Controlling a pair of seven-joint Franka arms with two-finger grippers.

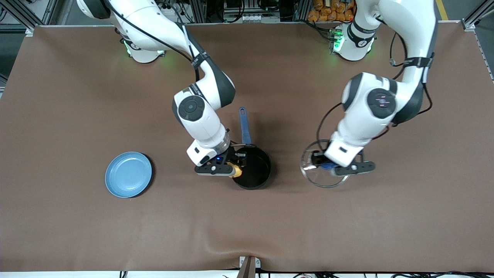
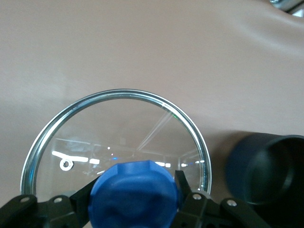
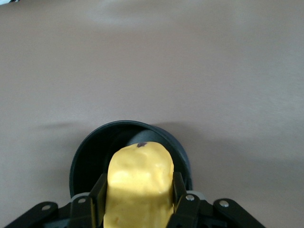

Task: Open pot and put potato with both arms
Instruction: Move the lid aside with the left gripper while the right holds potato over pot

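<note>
I see a flat light-blue plate (image 1: 128, 174) lying well apart from the work, toward the right arm's end of the table (image 1: 77, 96), whose brown cover is otherwise bare around the pot. Nothing stands between either gripper and the pot.

The pot (image 1: 252, 168) sits near the table's middle, uncovered; its black interior is open to view and its long blue handle (image 1: 244, 125) points toward the robots' bases. In the right wrist view the pot (image 3: 90, 159) shows as a dark round mouth under the load.

The right gripper (image 1: 228, 168) hangs over the pot's rim at the side toward the right arm's end. Its jaws are closed on the potato (image 1: 234, 170), a lumpy yellow body with one small dark speck (image 3: 138, 185).

The left gripper (image 1: 331, 166) is toward the left arm's end, beside the pot. Its jaws are clamped on the blue knob (image 2: 134, 195) of the glass lid (image 2: 118, 137), a clear disc with a steel rim; the lid is held well clear of the table.
</note>
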